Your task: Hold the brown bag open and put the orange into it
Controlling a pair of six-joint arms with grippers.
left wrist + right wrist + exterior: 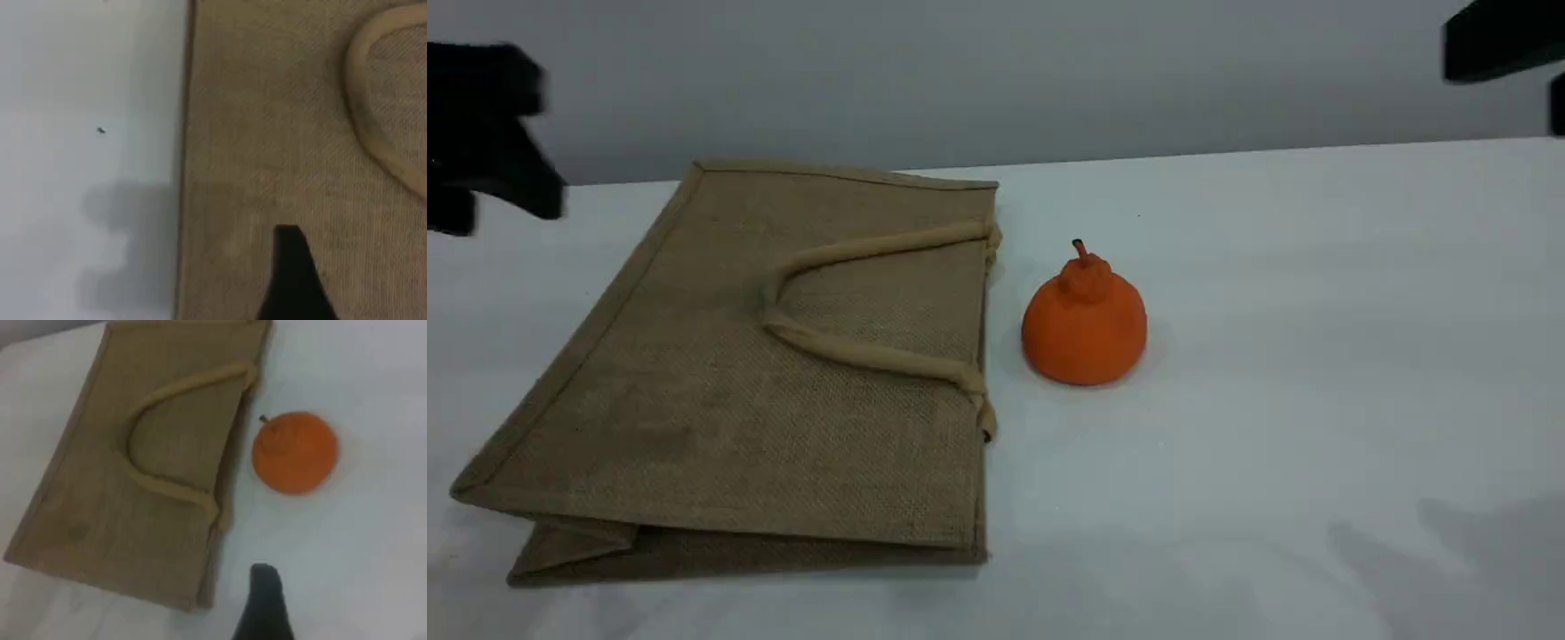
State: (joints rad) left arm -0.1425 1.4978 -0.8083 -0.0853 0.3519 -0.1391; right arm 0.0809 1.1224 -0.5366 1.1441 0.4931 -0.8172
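Observation:
The brown bag lies flat on the white table, its mouth closed and facing right, with one beige handle folded back on its upper face. The orange stands stem-up just right of that mouth. My left gripper hovers at the far left above the bag's back corner, its dark prongs apart, holding nothing. In the left wrist view its fingertip is over the weave. My right gripper is high at the top right, open and empty, and its fingertip is short of the orange and the bag.
A grey wall rises behind the table's back edge. The bag's folded bottom gusset points toward the front left. Bare white tabletop spreads to the right of and in front of the orange.

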